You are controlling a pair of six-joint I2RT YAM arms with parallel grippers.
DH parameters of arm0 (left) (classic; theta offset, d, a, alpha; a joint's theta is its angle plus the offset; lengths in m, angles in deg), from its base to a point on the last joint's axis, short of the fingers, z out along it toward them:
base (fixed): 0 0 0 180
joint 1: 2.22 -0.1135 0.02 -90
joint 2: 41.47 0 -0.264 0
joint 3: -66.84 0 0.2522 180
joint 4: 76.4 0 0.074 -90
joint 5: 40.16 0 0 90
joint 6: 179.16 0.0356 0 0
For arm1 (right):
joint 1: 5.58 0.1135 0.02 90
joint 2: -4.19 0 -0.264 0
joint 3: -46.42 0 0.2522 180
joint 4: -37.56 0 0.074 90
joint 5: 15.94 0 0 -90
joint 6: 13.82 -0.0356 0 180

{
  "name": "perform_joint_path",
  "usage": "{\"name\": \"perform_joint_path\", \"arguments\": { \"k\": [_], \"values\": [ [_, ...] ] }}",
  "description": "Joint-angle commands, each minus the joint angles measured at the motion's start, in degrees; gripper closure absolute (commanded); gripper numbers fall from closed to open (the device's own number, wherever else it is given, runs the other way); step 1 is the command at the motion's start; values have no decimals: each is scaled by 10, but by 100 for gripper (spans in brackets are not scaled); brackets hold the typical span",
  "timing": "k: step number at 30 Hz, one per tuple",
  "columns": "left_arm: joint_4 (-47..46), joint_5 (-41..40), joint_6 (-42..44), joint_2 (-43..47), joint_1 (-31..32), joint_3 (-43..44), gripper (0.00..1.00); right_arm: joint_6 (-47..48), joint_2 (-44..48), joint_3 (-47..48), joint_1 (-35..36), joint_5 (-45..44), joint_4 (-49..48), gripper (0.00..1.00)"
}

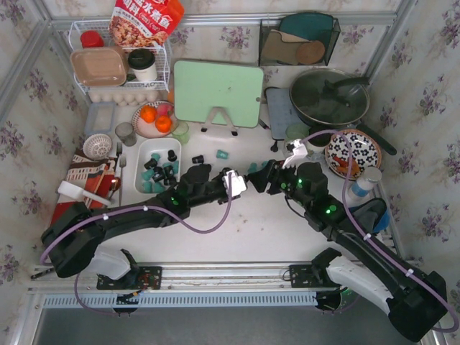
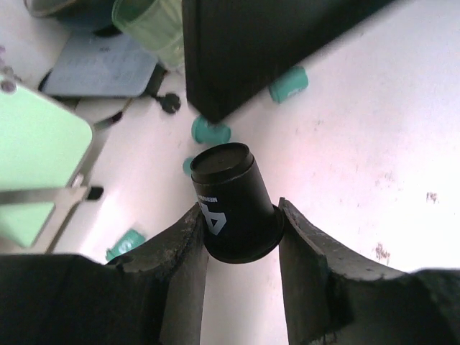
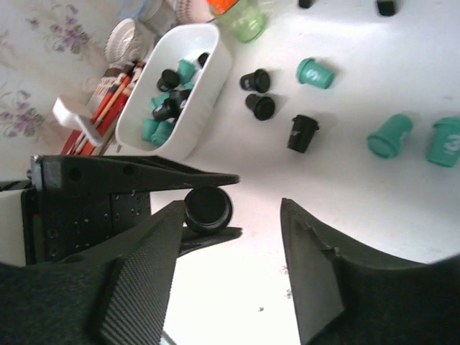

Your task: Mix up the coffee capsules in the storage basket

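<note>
Left of the left jaws, well apart, sits the storage basket (image 3: 210,97), part-filled with teal and black coffee capsules (image 3: 167,108).
Left jaws: closed partway on one black capsule (image 2: 226,194), pinched at its wide rim, narrow base pointing away.
Right jaws: just beside, facing it, spread wide, empty.
Judgement: carry the capsule level, then lower it inside the basket walls before release, since the rim-only hold may pivot.
Loose capsules (image 3: 314,72) lie on the tabletop beyond both jaws.
</note>
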Motion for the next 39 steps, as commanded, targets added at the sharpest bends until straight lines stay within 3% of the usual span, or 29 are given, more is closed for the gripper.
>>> {"name": "perform_joint_path", "arguments": {
  "k": [1, 5, 9, 13, 18, 23, 24, 27, 28, 39],
  "values": [
    [-15, -35, -36, 25, -21, -16, 68, 37, 7, 27, 0, -85, 53, 33],
    [22, -118, -100, 45, -66, -14, 67, 61, 2, 38, 0, -177, 83, 29],
    [142, -198, -231, 56, -179, 10, 66, 67, -29, 31, 0, -255, 99, 23],
    [195, -174, -334, 36, -312, 15, 62, 65, -61, 5, 0, -281, 76, 14],
    [261, -150, -378, -39, -404, 82, 60, 64, -107, -27, -3, -314, 24, 10],
    [321, -131, -386, -113, -436, 142, 55, 40, -156, -34, -13, -374, 15, 4],
    [319, -132, -389, -112, -440, 140, 51, 32, -164, -37, -15, -383, 12, 4],
    [299, -141, -395, -106, -443, 130, 26, 6, -184, -49, -25, -391, -2, 1],
    [300, -140, -395, -107, -444, 130, 23, -2, -191, -51, -47, -386, -10, 1],
    [250, -94, -426, -11, -432, 43, 10, -95, -234, -75, -105, -337, -87, 4]
  ]
}}
